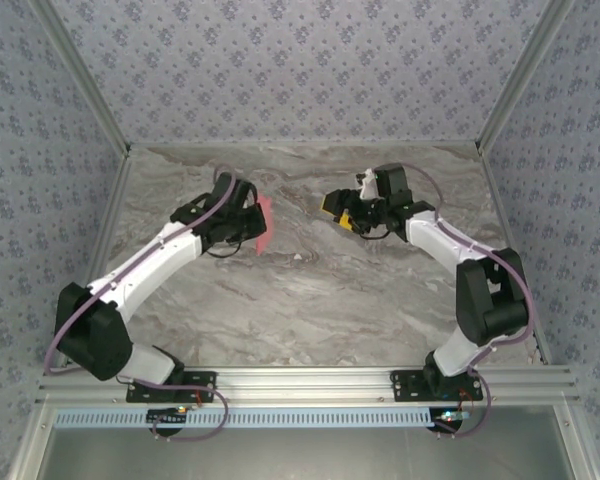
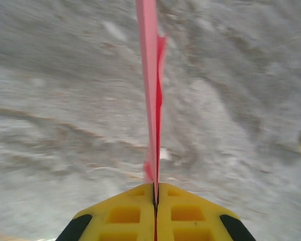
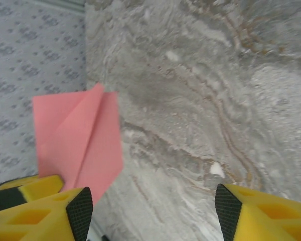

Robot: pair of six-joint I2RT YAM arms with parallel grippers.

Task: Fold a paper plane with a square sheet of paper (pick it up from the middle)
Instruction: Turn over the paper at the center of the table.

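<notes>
My left end effector (image 2: 155, 193) is clamped shut on the paper (image 2: 150, 75). Its wrist camera sees the sheet edge-on, running straight out from the pinched fingertips. From overhead, the left end effector (image 1: 248, 222) holds the paper (image 1: 264, 222) up off the worktop (image 1: 310, 300) as a thin pink strip. The strip's long axis runs far-to-near.

The right end effector (image 1: 338, 207) sits to the right of the paper, well apart from it and pointing back at it. In its wrist view the fingers stand wide apart around nothing (image 3: 153, 193). The paper (image 3: 83, 145) lies ahead and to the left, with its broad face turned towards that camera. It is partly folded, with two flaps meeting at a crease that climbs to a point at the top.

So the left arm is on the paper and the right is the free one. I judge any next pinch from the right would have to travel leftward to the paper and meet it face-on.

The left arm reaches out from its base well above the worktop, its wrist turned in towards the paper. The right arm is bent sharply at the elbow, with its forearm angled in towards the paper.
</notes>
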